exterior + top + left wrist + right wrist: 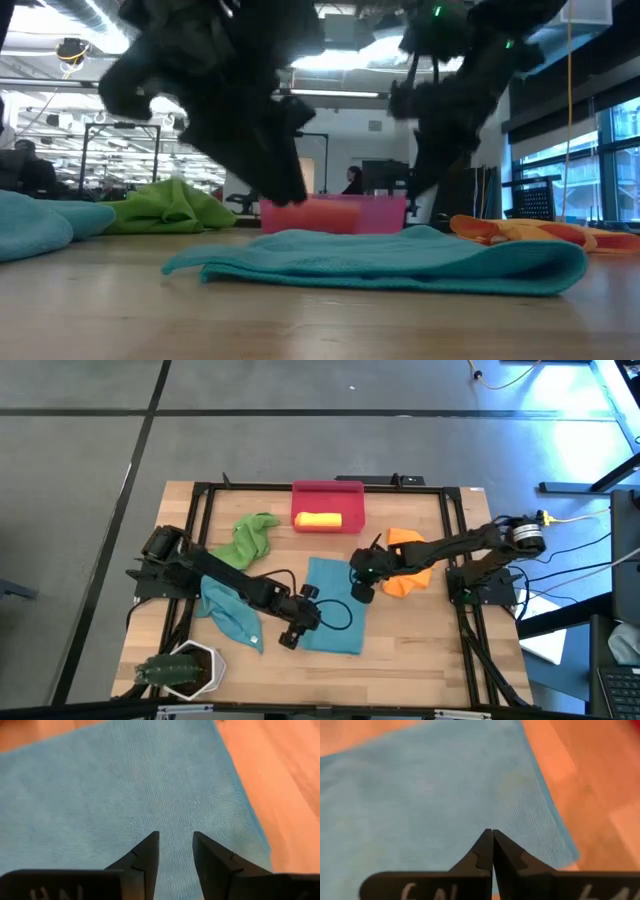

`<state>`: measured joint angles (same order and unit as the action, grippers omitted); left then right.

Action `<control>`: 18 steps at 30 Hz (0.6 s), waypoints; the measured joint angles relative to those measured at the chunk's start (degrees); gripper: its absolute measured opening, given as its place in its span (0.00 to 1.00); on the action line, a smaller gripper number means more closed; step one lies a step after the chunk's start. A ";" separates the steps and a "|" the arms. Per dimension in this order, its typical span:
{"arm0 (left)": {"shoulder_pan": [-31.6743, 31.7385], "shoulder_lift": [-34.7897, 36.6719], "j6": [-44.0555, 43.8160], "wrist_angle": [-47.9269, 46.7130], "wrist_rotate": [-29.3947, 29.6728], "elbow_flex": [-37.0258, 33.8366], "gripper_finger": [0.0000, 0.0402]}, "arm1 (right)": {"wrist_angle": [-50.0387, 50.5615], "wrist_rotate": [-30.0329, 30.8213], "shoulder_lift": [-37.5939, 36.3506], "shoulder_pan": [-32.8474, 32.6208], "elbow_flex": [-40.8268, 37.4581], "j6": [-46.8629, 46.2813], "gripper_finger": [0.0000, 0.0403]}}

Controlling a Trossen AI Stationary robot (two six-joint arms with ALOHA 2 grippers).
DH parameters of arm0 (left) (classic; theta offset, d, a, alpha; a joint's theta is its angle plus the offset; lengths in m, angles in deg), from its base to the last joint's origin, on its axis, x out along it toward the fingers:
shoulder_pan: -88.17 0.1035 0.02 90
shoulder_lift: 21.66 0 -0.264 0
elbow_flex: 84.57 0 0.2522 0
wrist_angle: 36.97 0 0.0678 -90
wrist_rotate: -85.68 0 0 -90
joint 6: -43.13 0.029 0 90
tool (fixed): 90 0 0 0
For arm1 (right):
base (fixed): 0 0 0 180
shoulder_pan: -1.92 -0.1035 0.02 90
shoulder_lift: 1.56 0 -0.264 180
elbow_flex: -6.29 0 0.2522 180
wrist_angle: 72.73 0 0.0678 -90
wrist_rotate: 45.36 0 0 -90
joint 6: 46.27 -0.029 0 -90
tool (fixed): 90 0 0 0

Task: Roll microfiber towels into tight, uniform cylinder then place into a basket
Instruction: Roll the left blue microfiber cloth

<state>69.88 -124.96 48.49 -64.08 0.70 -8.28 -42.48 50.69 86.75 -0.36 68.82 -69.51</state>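
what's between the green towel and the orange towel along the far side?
The red-pink basket, a yellow roll inside it; bare wood either side. High view shows it.

Two dark jointed arms trail black cables; each end effector has wedge-shaped black fingers (145, 857).

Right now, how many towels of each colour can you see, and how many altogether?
Teal-blue towels: 2, one spread flat in the middle, one bunched near the left arm
Green towel: 1
Orange towel: 1
Yellow towel: 1, rolled, in the red-pink basket
Total: 5 towels
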 joint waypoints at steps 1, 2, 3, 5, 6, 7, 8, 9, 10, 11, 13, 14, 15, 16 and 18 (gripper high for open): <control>-0.20 0.94 0.61 -0.77 0.03 -0.02 0.27 | -0.06 0.11 -1.27 -0.64 0.02 2.47 0.02; -0.40 2.11 1.07 -1.65 0.29 -0.02 0.27 | -0.31 0.16 -2.49 -1.39 0.07 4.62 0.02; -0.69 3.61 1.19 -3.15 1.55 -0.02 0.27 | -0.26 0.15 -3.65 -2.30 0.07 6.37 0.02; -1.32 7.29 0.95 -4.92 4.37 -0.14 0.26 | -1.14 0.13 -5.49 -4.67 0.07 8.37 0.02; -1.46 9.48 1.07 -4.05 4.59 -0.53 0.25 | -1.91 0.13 -6.01 -6.05 0.07 8.87 0.02; -1.57 11.99 1.27 -2.41 4.51 -1.47 0.25 | -2.66 0.07 -6.42 -7.46 0.09 9.68 0.02; -1.57 14.28 1.59 -0.16 4.11 -2.72 0.24 | -3.16 0.00 -6.54 -9.14 0.09 10.25 0.02; -1.56 16.56 2.03 2.80 2.94 -4.38 0.24 | -3.54 -0.04 -6.55 -10.75 0.09 10.83 0.03; -1.45 18.59 2.37 6.46 1.31 -6.72 0.23 | -3.71 -0.04 -6.51 -12.40 0.09 11.54 0.03; -1.19 20.44 2.50 10.21 -0.42 -9.26 0.23 | -3.79 -0.04 -6.23 -14.01 0.09 11.72 0.04; -0.84 23.39 1.74 19.33 -3.31 -14.82 0.23 | -3.98 -0.03 -5.41 -17.25 0.11 11.80 0.07; -0.64 24.52 0.80 23.90 -3.84 -17.52 0.23 | -4.21 0.02 -4.79 -18.76 0.11 11.78 0.09; -0.47 25.20 -0.41 28.60 -4.09 -20.07 0.23 | -5.05 0.22 -4.05 -20.31 0.11 11.78 0.11; -0.34 25.58 -1.46 32.44 -4.08 -22.30 0.23 | -5.84 0.30 -3.21 -21.85 0.11 11.78 0.13; -0.30 25.69 -3.47 38.09 -4.06 -25.93 0.23 | -7.91 0.41 -1.08 -24.23 0.13 11.40 0.18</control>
<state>69.58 -99.27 45.02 -25.99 -3.37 -34.21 -50.39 51.10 85.67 -24.59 68.95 -58.11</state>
